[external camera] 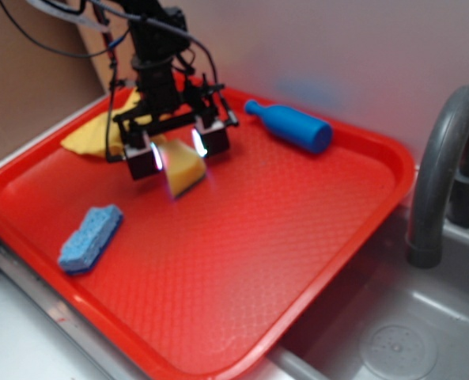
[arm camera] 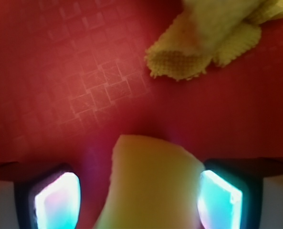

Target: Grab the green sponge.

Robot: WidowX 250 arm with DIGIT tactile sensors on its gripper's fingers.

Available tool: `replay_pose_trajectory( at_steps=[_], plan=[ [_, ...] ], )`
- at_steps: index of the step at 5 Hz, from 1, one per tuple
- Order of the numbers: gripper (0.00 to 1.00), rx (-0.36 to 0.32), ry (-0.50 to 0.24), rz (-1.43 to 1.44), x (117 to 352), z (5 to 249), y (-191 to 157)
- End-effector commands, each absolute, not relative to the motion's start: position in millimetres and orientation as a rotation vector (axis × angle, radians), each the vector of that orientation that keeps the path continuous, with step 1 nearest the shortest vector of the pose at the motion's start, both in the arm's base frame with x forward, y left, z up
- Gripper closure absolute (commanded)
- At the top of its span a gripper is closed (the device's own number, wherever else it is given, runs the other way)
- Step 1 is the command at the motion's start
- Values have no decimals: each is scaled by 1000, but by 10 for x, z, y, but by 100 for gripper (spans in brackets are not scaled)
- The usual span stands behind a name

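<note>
Fingers (arm camera: pixel 220 200): we see them spread either side of the green sponge (external camera: pixel 182 169); the right pad looks to touch it, the left stands apart, so grip uncertain. Gripper (external camera: pixel 177 150) over the red tray (external camera: pixel 313 237). Also: yellow cloth (arm camera: pixel 208 38), blue sponge (external camera: pixel 91 237), blue bottle (external camera: pixel 291 127).

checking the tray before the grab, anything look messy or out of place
Only the yellow cloth at the tray's far left corner: it lies crumpled. The green sponge sits between the open gripper's fingers, while the blue sponge and blue bottle lie undisturbed. Nothing spilled.
</note>
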State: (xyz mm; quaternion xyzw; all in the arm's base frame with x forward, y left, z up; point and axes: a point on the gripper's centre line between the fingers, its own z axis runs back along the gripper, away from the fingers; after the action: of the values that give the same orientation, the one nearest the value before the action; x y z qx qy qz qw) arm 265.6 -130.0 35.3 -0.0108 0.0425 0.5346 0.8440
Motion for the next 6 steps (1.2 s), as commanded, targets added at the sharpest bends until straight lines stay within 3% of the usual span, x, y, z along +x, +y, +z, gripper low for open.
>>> replay_pose_trajectory(
  at_steps=[1,3,5,6],
  plan=[
    [100,-30,-8,1063,2746,488,-1313],
    [100,45,-160,952,2732,1475,-976],
    [100,-69,-324,703,2649,2486,-632],
    [100,-54,-417,695,2568,2742,-627]
  ],
)
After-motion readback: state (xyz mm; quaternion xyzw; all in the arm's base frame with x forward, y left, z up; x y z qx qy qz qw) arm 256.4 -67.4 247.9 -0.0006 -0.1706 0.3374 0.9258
